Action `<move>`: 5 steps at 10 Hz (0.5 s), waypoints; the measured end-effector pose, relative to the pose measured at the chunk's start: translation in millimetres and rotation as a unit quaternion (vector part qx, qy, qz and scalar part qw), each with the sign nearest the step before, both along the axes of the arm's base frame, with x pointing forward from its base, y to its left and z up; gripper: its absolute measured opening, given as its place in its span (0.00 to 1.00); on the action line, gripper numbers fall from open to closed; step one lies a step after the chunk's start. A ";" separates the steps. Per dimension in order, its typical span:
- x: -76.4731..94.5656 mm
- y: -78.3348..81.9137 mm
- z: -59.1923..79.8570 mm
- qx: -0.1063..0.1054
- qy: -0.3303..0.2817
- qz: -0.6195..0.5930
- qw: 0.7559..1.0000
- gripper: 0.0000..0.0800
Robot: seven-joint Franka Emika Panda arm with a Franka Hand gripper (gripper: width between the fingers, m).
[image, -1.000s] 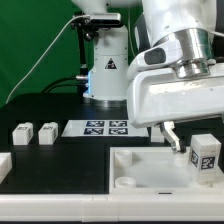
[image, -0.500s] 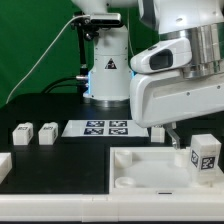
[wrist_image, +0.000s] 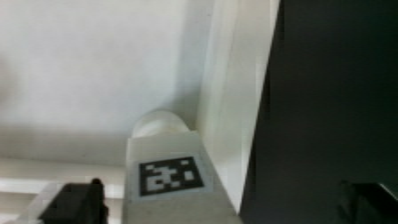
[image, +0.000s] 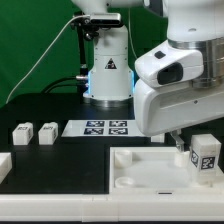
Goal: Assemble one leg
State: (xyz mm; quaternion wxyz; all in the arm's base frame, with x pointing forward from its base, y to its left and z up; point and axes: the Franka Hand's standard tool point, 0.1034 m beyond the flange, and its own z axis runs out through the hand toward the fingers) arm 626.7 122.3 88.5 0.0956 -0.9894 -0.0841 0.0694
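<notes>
On the black table, the small white marker-faced plastic leg stands lower right in the exterior view, on the flat white panel; the two-finger gripper, spread wide, should centre before closing

Green backdrop behind, black tabletop below.

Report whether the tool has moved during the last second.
Yes. The tool has turned, staying at about the same place and height.
</notes>
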 end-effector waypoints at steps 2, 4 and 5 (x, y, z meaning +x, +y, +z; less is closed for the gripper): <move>2.5 -5.5 -1.5 -0.002 -0.003 -0.001 1.000 0.81; 3.8 -9.1 -1.1 -0.002 -0.005 0.004 1.000 0.81; 3.7 -8.6 -1.1 -0.001 -0.005 0.005 1.000 0.81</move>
